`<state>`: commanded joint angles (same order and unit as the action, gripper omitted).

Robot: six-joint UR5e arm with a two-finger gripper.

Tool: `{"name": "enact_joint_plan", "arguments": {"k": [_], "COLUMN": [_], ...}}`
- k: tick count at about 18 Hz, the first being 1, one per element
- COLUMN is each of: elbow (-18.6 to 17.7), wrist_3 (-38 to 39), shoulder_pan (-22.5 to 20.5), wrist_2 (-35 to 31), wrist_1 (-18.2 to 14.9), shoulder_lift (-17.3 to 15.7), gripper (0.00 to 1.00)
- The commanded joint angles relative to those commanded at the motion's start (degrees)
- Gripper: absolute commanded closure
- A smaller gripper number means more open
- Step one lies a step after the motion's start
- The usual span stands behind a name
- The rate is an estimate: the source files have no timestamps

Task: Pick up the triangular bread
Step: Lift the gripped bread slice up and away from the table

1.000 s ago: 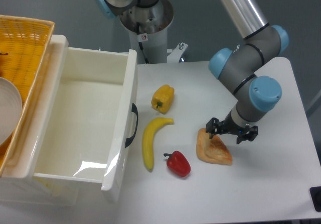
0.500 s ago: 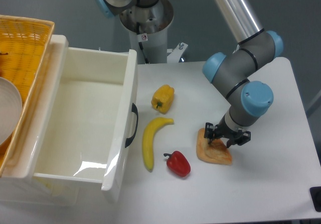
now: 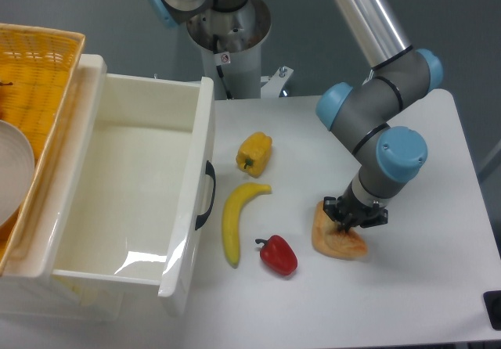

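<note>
The triangular bread [image 3: 337, 242], golden-orange with a paler top, lies on the white table right of the red pepper. My gripper [image 3: 347, 221] points straight down onto its upper edge. The black fingers [image 3: 338, 213] have drawn together and pinch the pastry's top part. The bread still rests on the table, and its upper end is hidden under the fingers.
A red pepper [image 3: 279, 256], a banana [image 3: 234, 221] and a yellow bell pepper [image 3: 254, 152] lie left of the bread. An open white drawer [image 3: 196, 185] fills the left side, with a yellow basket [image 3: 31, 67] beyond it. The table's right edge [image 3: 479, 208] is close by.
The gripper came down and left onto the bread, then its fingers drew together on it. The bread shifted slightly to the right.
</note>
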<state>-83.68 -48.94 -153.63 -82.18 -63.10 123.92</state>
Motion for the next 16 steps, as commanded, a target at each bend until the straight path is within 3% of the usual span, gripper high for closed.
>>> {"name": "enact_joint_plan", "arguments": {"k": [3, 8, 11, 16], "elbow": [1.6, 3.1, 5.8, 10.3], "wrist_3": [-5.9, -7.0, -10.9, -16.4], "shoulder_pan": [-1.3, -1.8, -1.5, -2.4], "wrist_2": [-0.1, -3.7, -8.3, -8.5], "wrist_1": [-0.4, -3.0, -7.7, -14.4], "shoulder_lift": [-0.2, -1.2, -1.4, -1.8], "gripper": [1.0, 1.0, 1.0, 1.0]}}
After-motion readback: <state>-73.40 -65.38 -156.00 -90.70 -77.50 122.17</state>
